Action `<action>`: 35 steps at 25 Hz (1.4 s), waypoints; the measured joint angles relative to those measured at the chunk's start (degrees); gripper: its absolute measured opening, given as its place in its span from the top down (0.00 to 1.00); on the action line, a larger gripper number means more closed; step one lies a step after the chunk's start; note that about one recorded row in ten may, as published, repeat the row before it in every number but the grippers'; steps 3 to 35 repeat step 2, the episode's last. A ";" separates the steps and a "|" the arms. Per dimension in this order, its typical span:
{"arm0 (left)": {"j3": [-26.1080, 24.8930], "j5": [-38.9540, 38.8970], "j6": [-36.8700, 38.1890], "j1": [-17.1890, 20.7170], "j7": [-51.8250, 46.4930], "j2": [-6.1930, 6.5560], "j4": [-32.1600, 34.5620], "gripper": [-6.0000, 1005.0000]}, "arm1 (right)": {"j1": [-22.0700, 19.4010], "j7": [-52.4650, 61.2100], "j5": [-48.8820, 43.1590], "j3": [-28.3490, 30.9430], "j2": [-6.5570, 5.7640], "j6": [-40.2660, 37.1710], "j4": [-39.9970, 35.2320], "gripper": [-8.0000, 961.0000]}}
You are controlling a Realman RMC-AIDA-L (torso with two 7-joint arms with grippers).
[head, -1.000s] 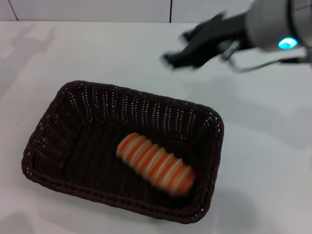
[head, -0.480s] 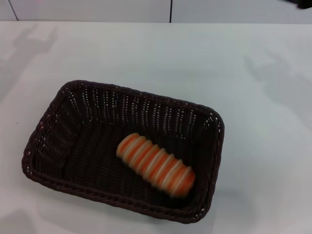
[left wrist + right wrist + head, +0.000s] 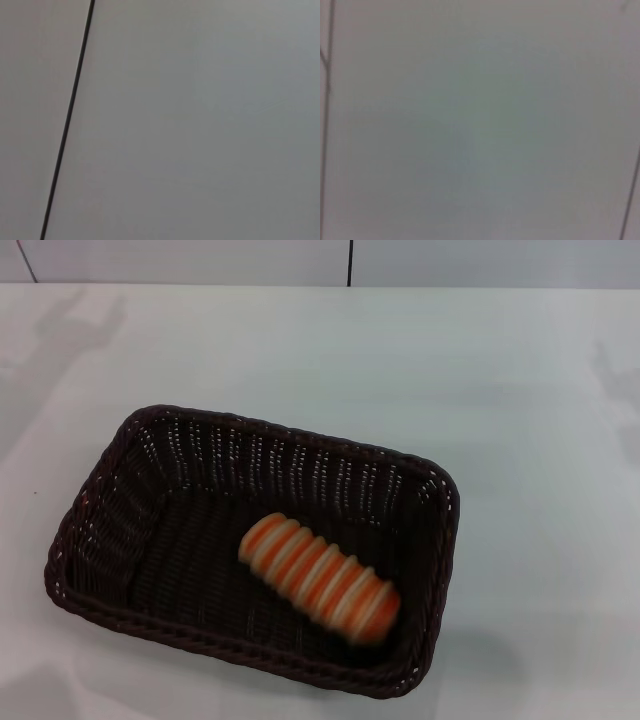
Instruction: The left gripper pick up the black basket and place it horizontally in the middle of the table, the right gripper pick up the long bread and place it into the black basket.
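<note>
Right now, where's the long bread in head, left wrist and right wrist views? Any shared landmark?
Head view: the long bread lies diagonally inside the black basket, toward its right end, on the table.
Left wrist view: not in it; only a pale surface with one thin dark line.
Right wrist view: not in it; a pale blank surface.
Shared landmark: none that I can match with certainty.

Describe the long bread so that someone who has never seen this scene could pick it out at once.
On the white table sits one black basket, large, woven and rectangular. The long bread lies on its floor, toward the robot's right end. It is the only thing inside: a small ridged loaf, cream with orange crosswise stripes.
</note>
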 joint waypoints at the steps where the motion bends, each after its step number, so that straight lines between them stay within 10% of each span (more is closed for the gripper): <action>1: 0.00 0.00 0.00 0.00 0.00 0.00 0.00 0.38 | -0.06 0.02 0.08 -0.10 -0.01 -1.61 -1.26 0.36; 35: 0.08 -1.23 0.01 -0.15 1.23 -0.04 1.11 0.38 | -0.10 0.01 0.16 -0.28 -0.01 -3.51 -2.74 0.36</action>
